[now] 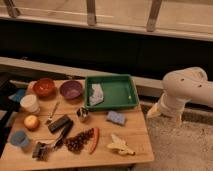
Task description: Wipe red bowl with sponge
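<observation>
Red bowl (44,86), upright, is shown at the far left corner of the wooden table (131,134), with the purple bowl (71,89) just beside it on its right. The sponge (116,118), a small light-blue block, is seen lying flat on the table near the right edge, just in front of the green tray (131,91) and well apart from the red bowl. A pale cloth (96,94) is seen crumpled inside the tray, against its left wall.

In front of the bowls a white cup (30,103), a round orange fruit (31,122) and a blue cup (19,138) are lined up along the left side. A small metal cup (82,114) stands near the middle of the table, between the sponge and a black oblong object (60,123). A dark bunch of grapes (77,142), a red chili (94,140) and a yellow banana (120,145) are laid out near the front edge.

The white arm (186,90) is seen to the right of the table, off its edge and over the floor. The gripper (165,117) hangs at the arm's lower end, pointing down, with its two pale fingers spread apart and nothing held between them; no object of the table is touched by it.
</observation>
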